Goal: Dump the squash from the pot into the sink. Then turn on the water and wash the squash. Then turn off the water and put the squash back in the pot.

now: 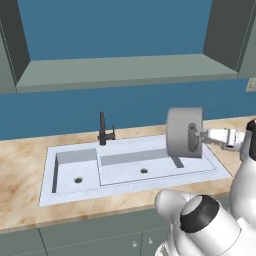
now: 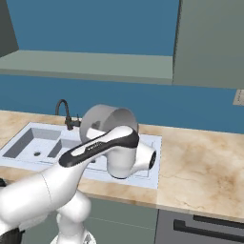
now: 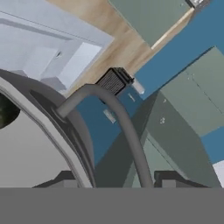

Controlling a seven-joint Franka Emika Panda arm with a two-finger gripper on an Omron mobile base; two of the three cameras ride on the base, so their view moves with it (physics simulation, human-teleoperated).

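Evidently the pot [image 1: 180, 131] is held aloft by its side so that it can be tipped: it hangs above the right-hand part of the sink [image 1: 135, 189], turned well over from upright, and whatever slides out should have a basin to fall into. The gripper [image 3: 116, 180] is clamped on the pot at one loop handle [image 3: 124, 118], its tips standing apart only by what they pinch, with the handle and the edge of the wall between them in the hand view. That hold makes sense, since the handle gives the hand something narrow to grasp and leaves the mouth unobstructed. The squash [image 3: 6, 113] is inside the pot, a dark green shape at the edge of the hand view, cut off by the frame, so how firmly it lies against the wall I cannot tell. The step in hand looks to be the dumping, with washing and returning to come. The faucet [image 1: 102, 127] stands behind the sink, well to the left of the pot, which keeps the tilted vessel clear of it; no stream of water shows. A further roll of the wrist would probably be needed, kept over the larger basin, because a squash released too near the right edge could land on the rim or the countertop [image 2: 200, 167].
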